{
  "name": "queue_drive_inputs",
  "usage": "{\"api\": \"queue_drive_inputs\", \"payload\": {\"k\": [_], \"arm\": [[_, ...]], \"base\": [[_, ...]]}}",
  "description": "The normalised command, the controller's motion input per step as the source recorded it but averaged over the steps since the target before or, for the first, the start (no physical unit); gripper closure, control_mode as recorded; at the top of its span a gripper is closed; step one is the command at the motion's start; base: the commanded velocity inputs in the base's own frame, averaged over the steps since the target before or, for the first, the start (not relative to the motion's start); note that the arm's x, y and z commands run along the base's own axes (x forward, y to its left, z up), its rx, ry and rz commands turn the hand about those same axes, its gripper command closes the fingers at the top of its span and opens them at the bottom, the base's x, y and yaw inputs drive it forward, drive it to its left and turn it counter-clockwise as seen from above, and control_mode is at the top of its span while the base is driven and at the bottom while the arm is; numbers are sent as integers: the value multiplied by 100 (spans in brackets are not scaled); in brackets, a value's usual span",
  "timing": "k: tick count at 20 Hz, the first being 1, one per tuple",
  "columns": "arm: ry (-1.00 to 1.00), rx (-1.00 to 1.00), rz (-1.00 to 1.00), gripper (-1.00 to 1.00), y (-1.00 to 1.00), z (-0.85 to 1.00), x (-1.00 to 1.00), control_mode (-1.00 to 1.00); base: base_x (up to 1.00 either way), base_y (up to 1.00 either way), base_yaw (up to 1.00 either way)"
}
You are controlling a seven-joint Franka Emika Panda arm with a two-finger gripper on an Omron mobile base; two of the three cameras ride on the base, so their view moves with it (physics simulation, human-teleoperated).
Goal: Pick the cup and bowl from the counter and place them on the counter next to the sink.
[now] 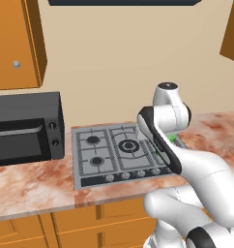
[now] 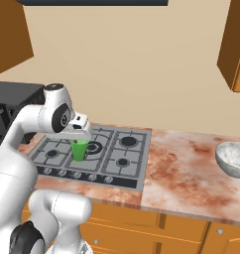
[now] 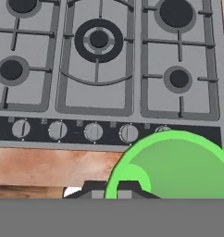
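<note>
Right base view shows the gripper (image 2: 80,140) closed on the rim of the green cup (image 2: 80,149), held upright above the stove (image 2: 123,158), while the bowl (image 2: 233,158) sits on the counter (image 2: 186,178) well to the stove's right, awaiting its turn.

One green cup (image 2: 80,149). One silver-grey bowl (image 2: 233,158), on the tabletop (image 2: 191,178) at the far right. One gas hob (image 1: 120,154) with five burners and five knobs along its near edge. One black microwave oven (image 1: 26,127) at the left. One robot arm with one claw (image 2: 80,133).
</note>
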Motion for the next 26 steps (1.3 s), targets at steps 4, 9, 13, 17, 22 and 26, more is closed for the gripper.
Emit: {"api": "queue_drive_inputs", "payload": {"k": [4,9,13,17,22,26], "arm": [[0,0,0,100,0,0,0,100],[0,0,0,100,0,0,0,100],[0,0,0,100,0,0,0,100],[0,0,0,100,0,0,0,100],[0,0,0,100,0,0,0,100],[0,0,0,100,0,0,0,100]], "base": [[0,0,0],[-52,0,-4],[-85,-8,-17],[-37,-21,-35],[0,-37,-62],[0,-40,-68]]}}
